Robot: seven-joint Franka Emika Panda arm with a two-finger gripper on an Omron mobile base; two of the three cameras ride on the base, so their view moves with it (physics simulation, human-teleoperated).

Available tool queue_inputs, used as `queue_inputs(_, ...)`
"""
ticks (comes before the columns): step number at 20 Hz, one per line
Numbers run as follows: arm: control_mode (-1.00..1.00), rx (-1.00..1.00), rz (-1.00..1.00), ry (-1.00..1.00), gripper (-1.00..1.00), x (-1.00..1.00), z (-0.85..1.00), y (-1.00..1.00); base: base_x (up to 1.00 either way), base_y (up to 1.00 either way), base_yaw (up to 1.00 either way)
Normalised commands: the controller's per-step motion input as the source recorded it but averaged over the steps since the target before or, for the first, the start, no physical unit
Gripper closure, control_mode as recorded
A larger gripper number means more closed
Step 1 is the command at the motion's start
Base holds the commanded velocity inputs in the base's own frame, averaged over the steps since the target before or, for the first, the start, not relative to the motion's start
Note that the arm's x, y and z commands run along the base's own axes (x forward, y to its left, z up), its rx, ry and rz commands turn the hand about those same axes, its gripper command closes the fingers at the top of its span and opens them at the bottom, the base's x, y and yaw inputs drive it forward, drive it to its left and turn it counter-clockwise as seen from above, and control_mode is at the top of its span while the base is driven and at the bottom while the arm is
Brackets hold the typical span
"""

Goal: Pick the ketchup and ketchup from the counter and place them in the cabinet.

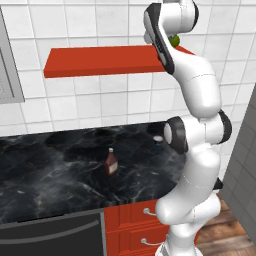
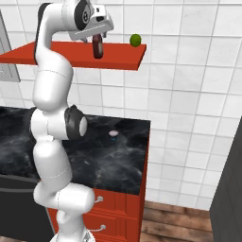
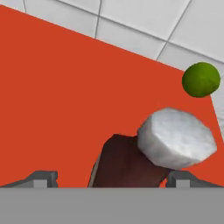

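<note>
One ketchup bottle (image 2: 98, 48) stands between my gripper's fingers at the front of the red cabinet shelf (image 2: 56, 51). In the hand view its white cap (image 3: 177, 138) leans right over the dark body (image 3: 124, 164). My gripper (image 2: 98, 38) is open. The left fingertip (image 3: 42, 178) stays clear of the bottle, with red shelf (image 3: 57, 96) showing in the gap. The right fingertip (image 3: 183, 178) sits close under the cap. I cannot tell whether the bottle rests on the board. The other ketchup bottle (image 1: 111, 163) stands upright on the black counter (image 1: 55, 175).
A green ball (image 2: 135, 40) lies on the shelf to the right of the bottle, also in the hand view (image 3: 201, 79). A small pale disc (image 2: 113, 133) sits on the counter. Red drawers (image 1: 135, 225) are below; a dark wall panel (image 2: 229, 189) stands at right.
</note>
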Motion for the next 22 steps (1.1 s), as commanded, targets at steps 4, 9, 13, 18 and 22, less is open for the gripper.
queue_inputs(4,-1.00,-0.03,0.01,-0.13,-1.00,-0.42,0.00,0.00,0.00,0.00,0.00)
queue_inputs(9,-1.00,0.00,0.00,-0.12,-1.00,-0.29,0.00,0.00,0.00,0.00,0.00)
queue_inputs(13,-1.00,0.00,0.00,-0.14,-1.00,-0.89,0.00,0.02,0.00,0.00,0.00)
queue_inputs(18,-1.00,0.03,0.00,-0.14,-1.00,-1.00,-0.24,0.19,0.00,0.00,0.00)
queue_inputs(22,-1.00,0.08,-0.02,-0.07,-1.00,-1.00,-0.38,0.25,0.00,0.00,0.00)
